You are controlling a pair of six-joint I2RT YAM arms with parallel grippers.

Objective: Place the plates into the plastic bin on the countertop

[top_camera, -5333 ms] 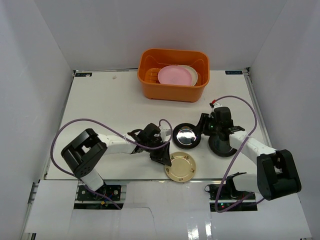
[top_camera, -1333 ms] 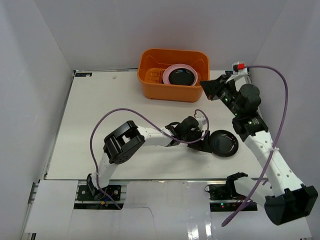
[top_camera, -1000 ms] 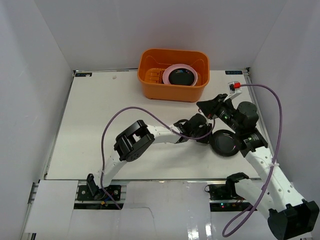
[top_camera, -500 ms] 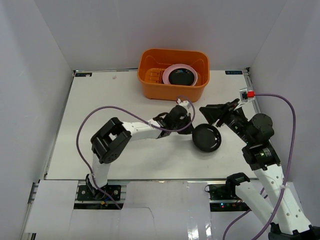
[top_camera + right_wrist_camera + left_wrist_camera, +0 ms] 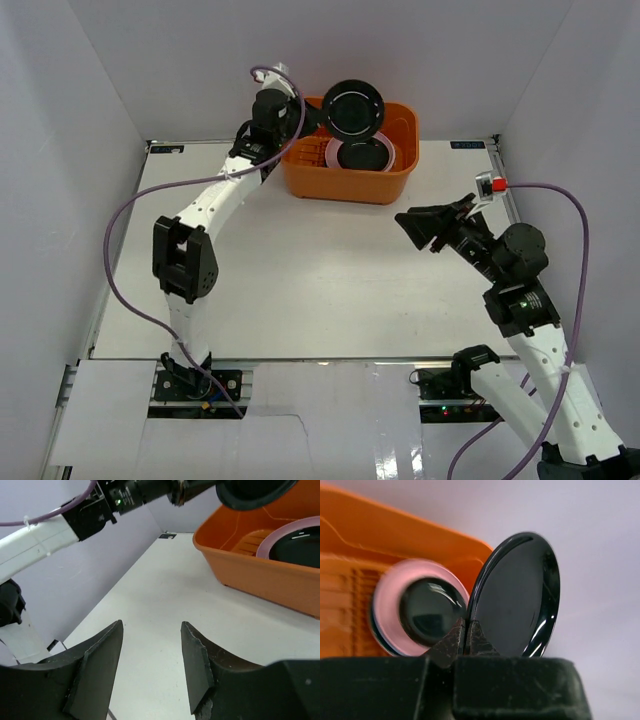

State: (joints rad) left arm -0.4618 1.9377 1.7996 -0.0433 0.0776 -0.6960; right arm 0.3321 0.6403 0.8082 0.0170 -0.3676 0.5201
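My left gripper [image 5: 318, 112] is shut on the rim of a plain black plate [image 5: 353, 107] and holds it tilted in the air over the orange plastic bin [image 5: 340, 182]. In the left wrist view the black plate [image 5: 515, 597] stands on edge between my fingers. Inside the bin a pink plate [image 5: 385, 607] carries a black plate with a shiny centre [image 5: 363, 156], also seen in the left wrist view [image 5: 430, 611]. My right gripper [image 5: 422, 228] is open and empty, raised above the white countertop [image 5: 280, 270] to the right of the middle; its fingers [image 5: 200, 660] frame bare countertop.
White walls [image 5: 80, 150] enclose the countertop on three sides. The bin stands at the back edge, right of centre. The left arm [image 5: 215, 200] stretches diagonally over the left half of the countertop. A purple cable [image 5: 570, 250] loops by the right arm.
My left gripper has lifted the plain black plate from the countertop's middle and carried it back over the bin. My right gripper has risen well above the countertop, open.
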